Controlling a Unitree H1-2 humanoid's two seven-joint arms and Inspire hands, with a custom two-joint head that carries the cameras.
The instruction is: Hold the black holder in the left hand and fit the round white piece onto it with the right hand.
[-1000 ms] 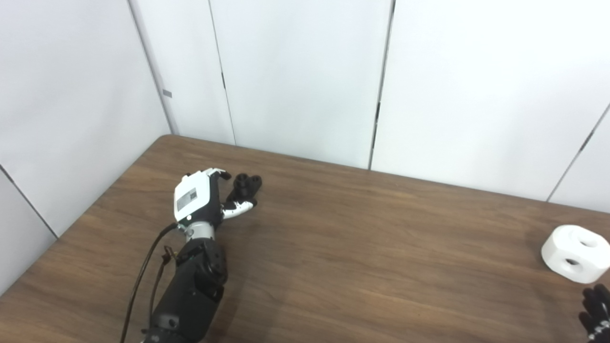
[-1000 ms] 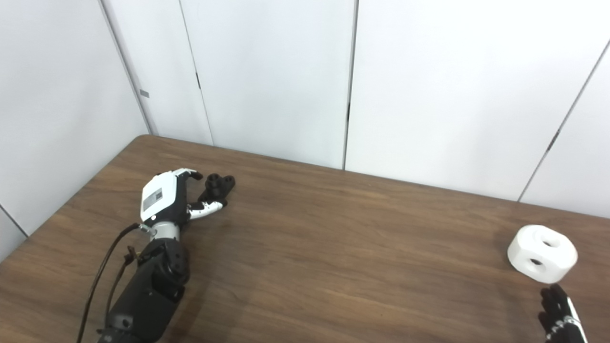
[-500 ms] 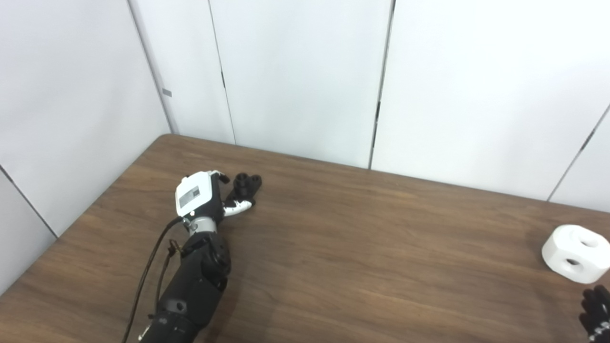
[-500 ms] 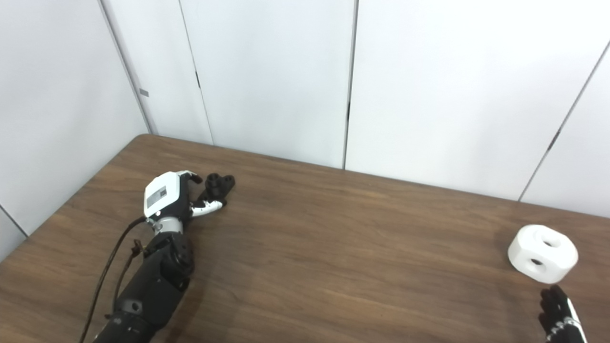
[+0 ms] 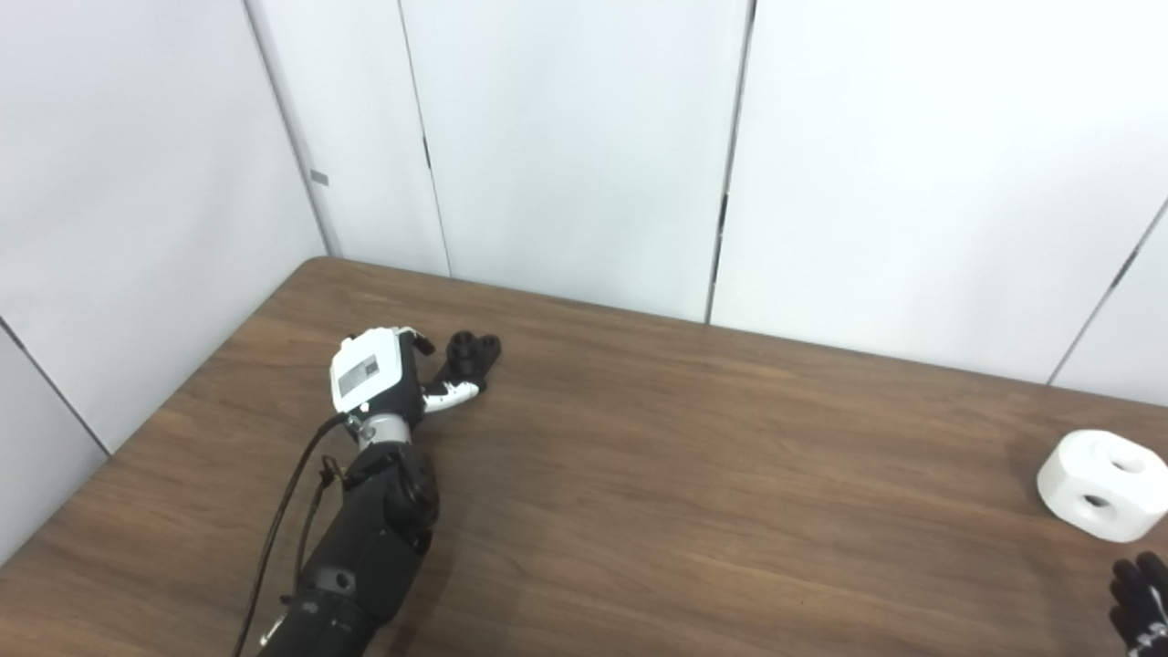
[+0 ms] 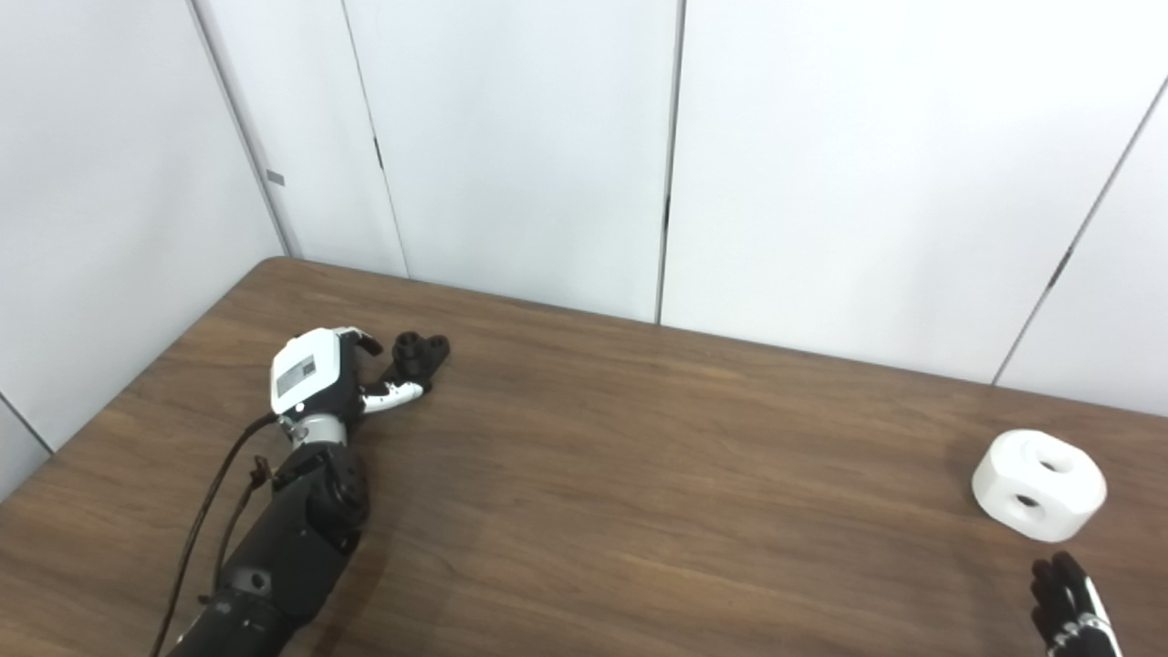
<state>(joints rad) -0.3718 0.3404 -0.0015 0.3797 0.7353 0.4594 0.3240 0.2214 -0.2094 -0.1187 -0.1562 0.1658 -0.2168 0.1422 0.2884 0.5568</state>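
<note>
The black holder (image 5: 472, 350) lies on the brown table (image 5: 693, 474) at the far left. My left hand (image 5: 376, 380) sits just left of it, white back up, thumb stretched under the holder's near end and fingers curled above it. The hand's fingers are apart and the holder rests on the table. The round white piece (image 5: 1102, 485), with two holes showing, stands at the far right of the table. Only the dark fingertips of my right hand (image 6: 1066, 606) show at the bottom right edge, spread and empty, a little in front of the white piece.
White wall panels (image 5: 584, 146) stand close behind the table's far edge and along its left side. A black cable (image 5: 278, 520) runs along my left forearm.
My left hand has come down a little toward the table beside the holder. The holder and white piece have not moved. The right fingertips stayed in place.
</note>
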